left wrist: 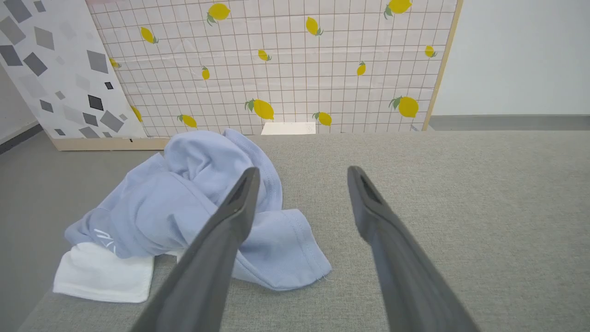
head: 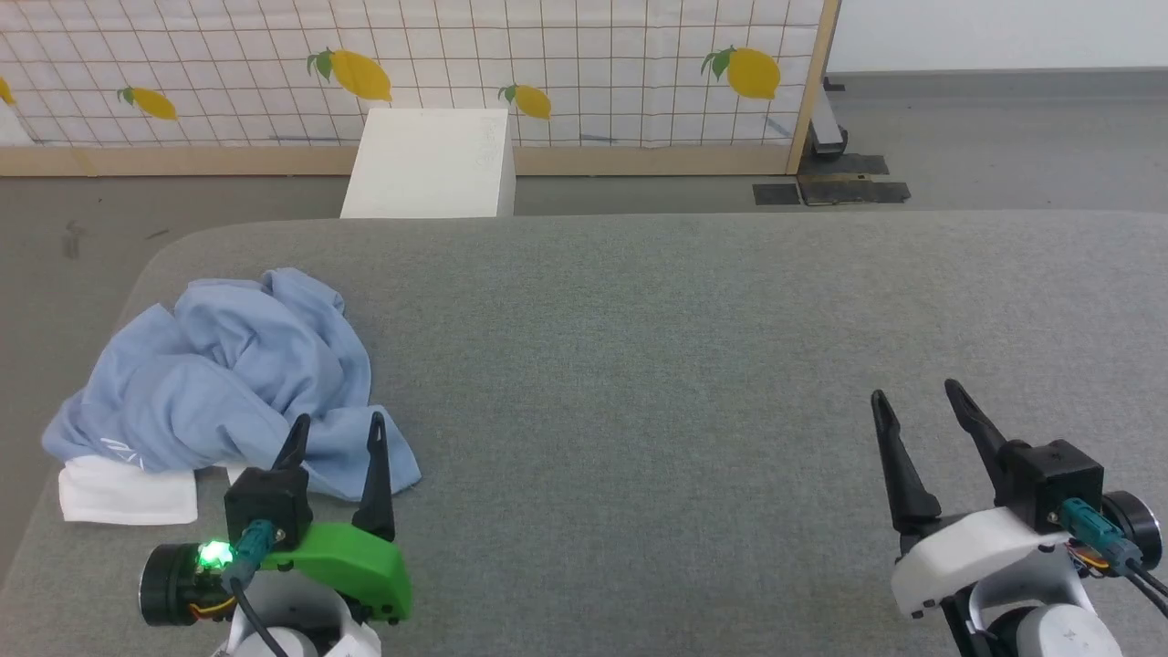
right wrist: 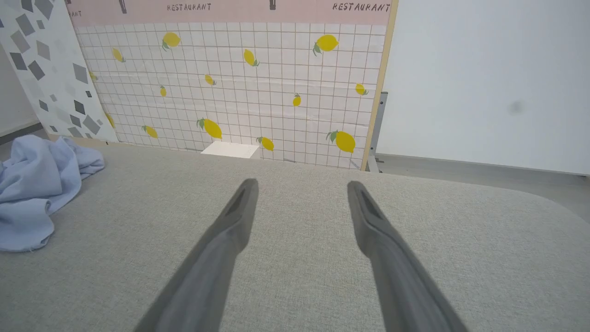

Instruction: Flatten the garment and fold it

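Observation:
The garment (head: pixel 219 379), a light blue shirt, lies crumpled in a heap at the left end of the grey table (head: pixel 657 347), with a white fabric piece (head: pixel 128 493) poking out at its near left. My left gripper (head: pixel 339 431) hovers open just at the heap's near right edge, nothing between its fingers. In the left wrist view the garment (left wrist: pixel 184 212) sits left of the open left gripper (left wrist: pixel 302 173). My right gripper (head: pixel 915 394) stands open far to the right, over bare table. The right wrist view has the garment (right wrist: pixel 37 184) at its far left, well away from the right gripper (right wrist: pixel 302 185).
A white box (head: pixel 429 164) stands on the floor behind the table, before a lemon-patterned screen (head: pixel 411 64). The table's left edge runs close by the garment. Grey cloth surface stretches between the two grippers.

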`<state>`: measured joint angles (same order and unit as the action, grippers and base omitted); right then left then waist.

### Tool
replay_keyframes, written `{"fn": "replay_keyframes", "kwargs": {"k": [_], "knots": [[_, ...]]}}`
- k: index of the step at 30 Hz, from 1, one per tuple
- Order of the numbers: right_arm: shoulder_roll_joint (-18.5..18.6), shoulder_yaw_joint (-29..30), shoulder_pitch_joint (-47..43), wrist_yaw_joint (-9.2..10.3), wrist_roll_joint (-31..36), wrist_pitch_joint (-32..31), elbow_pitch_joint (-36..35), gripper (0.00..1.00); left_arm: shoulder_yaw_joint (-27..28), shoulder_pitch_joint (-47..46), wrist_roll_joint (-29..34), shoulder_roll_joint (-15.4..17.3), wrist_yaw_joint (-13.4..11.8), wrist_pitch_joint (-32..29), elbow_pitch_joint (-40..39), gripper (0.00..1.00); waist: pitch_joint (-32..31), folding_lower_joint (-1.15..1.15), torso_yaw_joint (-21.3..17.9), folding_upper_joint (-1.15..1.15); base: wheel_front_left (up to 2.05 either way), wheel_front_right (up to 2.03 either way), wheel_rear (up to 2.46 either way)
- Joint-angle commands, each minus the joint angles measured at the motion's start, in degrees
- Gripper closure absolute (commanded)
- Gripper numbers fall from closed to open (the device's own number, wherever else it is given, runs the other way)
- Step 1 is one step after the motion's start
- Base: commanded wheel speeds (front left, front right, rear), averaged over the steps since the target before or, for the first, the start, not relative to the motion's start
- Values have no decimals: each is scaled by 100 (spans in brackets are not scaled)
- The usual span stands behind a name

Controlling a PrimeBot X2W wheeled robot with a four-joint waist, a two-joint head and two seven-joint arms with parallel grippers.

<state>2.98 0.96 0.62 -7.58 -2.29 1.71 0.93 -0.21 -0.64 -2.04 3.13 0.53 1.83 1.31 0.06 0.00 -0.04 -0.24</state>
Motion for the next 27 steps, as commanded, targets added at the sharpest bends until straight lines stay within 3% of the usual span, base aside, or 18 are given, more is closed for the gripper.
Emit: {"fn": "replay_keyframes", "kwargs": {"k": [1, 27], "knots": [[-2, 25, -132, 1, -83, 71, 21, 0, 19, 65, -59, 9, 41, 67, 23, 0, 0, 0, 0, 4, 0, 0, 0], [-4, 227, -341, 3, -350, 402, 151, 0, 70, 174, -189, 23, 151, 396, 225, 0, -34, 0, -24, 9, 0, 0, 0]]}}
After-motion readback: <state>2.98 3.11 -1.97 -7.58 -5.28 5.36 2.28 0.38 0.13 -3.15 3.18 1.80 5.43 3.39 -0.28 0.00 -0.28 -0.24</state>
